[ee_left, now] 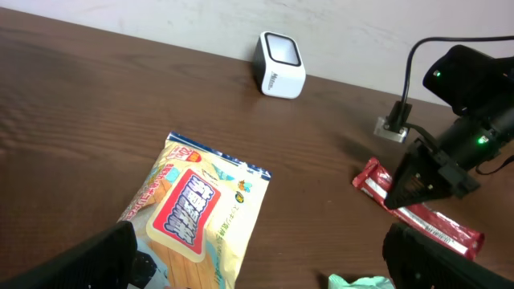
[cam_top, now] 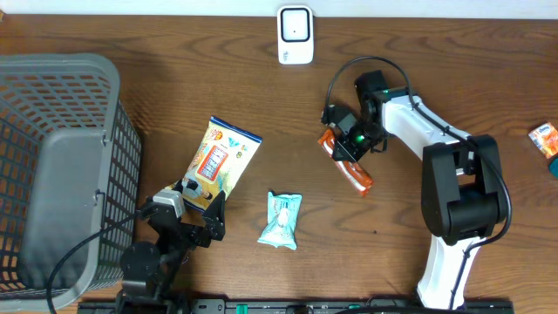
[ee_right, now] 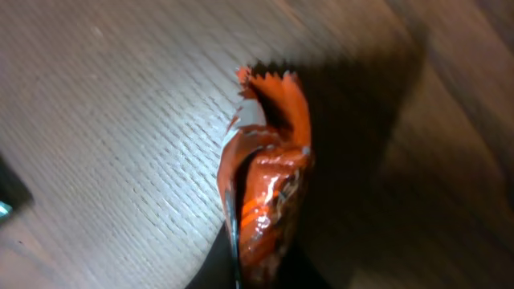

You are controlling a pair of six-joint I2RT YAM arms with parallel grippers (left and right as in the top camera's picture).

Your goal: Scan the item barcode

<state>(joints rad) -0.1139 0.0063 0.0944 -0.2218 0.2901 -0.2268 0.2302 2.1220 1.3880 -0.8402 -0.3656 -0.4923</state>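
From where I stand, the right gripper [cam_top: 347, 146] has its jaws shut on the red snack bar [cam_top: 356, 174], pinching it close to the crimped end. That end pokes out past the fingers in the right wrist view. The bar sits on the worktop [cam_top: 174, 87] at about 3 o'clock from the middle. Its long free end trails off towards 5 o'clock and looks to be lying flat on the wood.

The white barcode scanner [cam_top: 295, 35] stands at the 12 o'clock edge, roughly 11 o'clock from the bar and well apart from it. The left gripper [cam_top: 187, 218] sits wide open with nothing in it down at 7 o'clock, just beside the bottom of the yellow snack bag [cam_top: 222, 157]. The teal packet [cam_top: 282, 220] and the wire basket [cam_top: 122, 148] are out of the way of the path.

I'd say the step in hand is getting the bar up and presented to the scanner. Since the hold is on one end of a soft wrapper, I expect the rest to droop, so a straight, unhurried lift before any sideways travel seems wise. I can't see a barcode on any face that shows, so it may be on the underside. The wrist will probably need to roll until the printed side squarely faces the scanner's window. The bar should be held steady near the window, not touching it, with the fingers kept off the code. The foil is slick, so a jerk could let it slip
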